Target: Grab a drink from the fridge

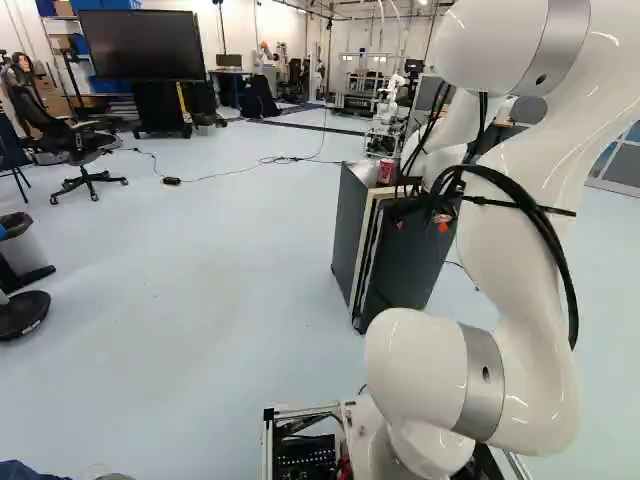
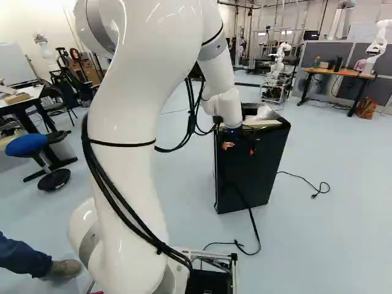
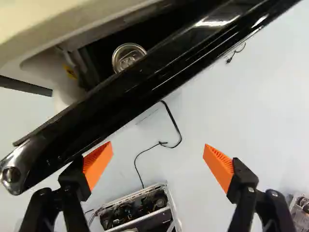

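Door-opening step judged in hand: fridge [image 1: 345, 230] ajar, can [image 3: 128, 57] glimpsed inside, in dark gap behind black door [image 3: 137, 89]. Gripper [image 3: 158, 157] spread wide, nothing held, orange pads [image 3: 218, 166] parted just outside door. Next, door likely to be pulled wider, edge hooked by one finger, before can is reached for. Red can [image 1: 386, 172] seen on fridge top. Pale floor [image 1: 230, 290] crossed by black cable [image 2: 254, 229]; office chair [image 1: 82, 150], big screen [image 1: 143, 45] parked beyond.

We note: fridge door's top edge [image 3: 126, 94] smooth, glossy black; can lid [image 3: 128, 57] shiny metal; arm [image 1: 512, 260] glossy white.
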